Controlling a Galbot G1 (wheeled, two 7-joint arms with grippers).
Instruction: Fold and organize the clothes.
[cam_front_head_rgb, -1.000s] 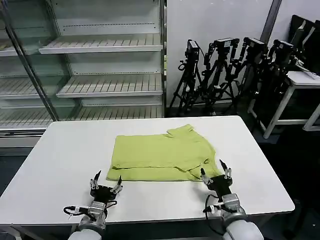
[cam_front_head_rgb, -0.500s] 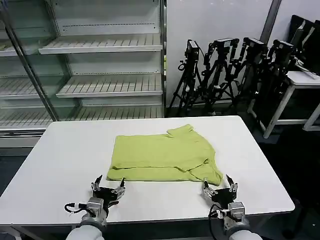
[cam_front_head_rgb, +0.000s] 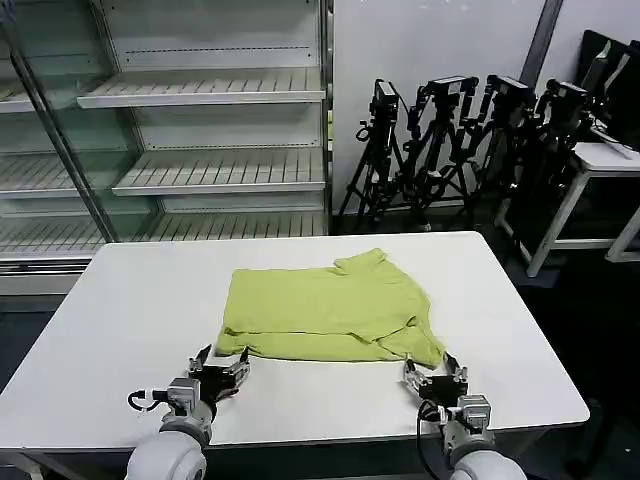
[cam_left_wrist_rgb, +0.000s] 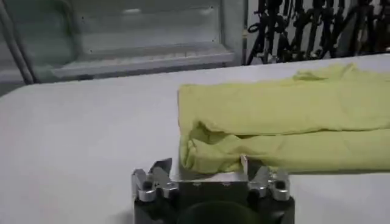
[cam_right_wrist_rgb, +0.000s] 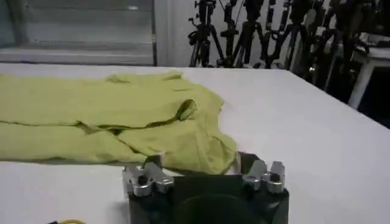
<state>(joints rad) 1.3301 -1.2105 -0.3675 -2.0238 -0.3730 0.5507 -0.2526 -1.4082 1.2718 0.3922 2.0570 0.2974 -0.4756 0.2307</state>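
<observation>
**Shirt part-folded, both hands at its near edge**

Shelving (cam_front_head_rgb: 200, 130) stands behind the table's left side, its racks bare and white. On the white table (cam_front_head_rgb: 110, 300) the left hand (cam_front_head_rgb: 222, 368) sits low at the near left corner of the shirt (cam_front_head_rgb: 320, 305), its fingers spread apart with the shirt's corner between them. In the left wrist view the left hand (cam_left_wrist_rgb: 204, 176) has its fingertips (cam_left_wrist_rgb: 159, 165) on either side of the rolled fabric at that corner, one tip right against the cloth; whether it presses on the cloth cannot be told.

The lime shirt (cam_left_wrist_rgb: 286, 115) lies flat near the middle of the table, its near part doubled over in a long fold that runs side to side. A sleeve or collar piece sticks up at the far edge, right of centre.

The right hand (cam_front_head_rgb: 434, 377) rests at the shirt's near right corner, fingers also parted and holding nothing. From the right wrist view the right hand (cam_right_wrist_rgb: 204, 170) sits right up against the bunched corner of the shirt (cam_right_wrist_rgb: 109, 115), with cloth lying between its two fingertips.

Tripods (cam_front_head_rgb: 470, 130) stand on the floor beyond the table's right side.
</observation>
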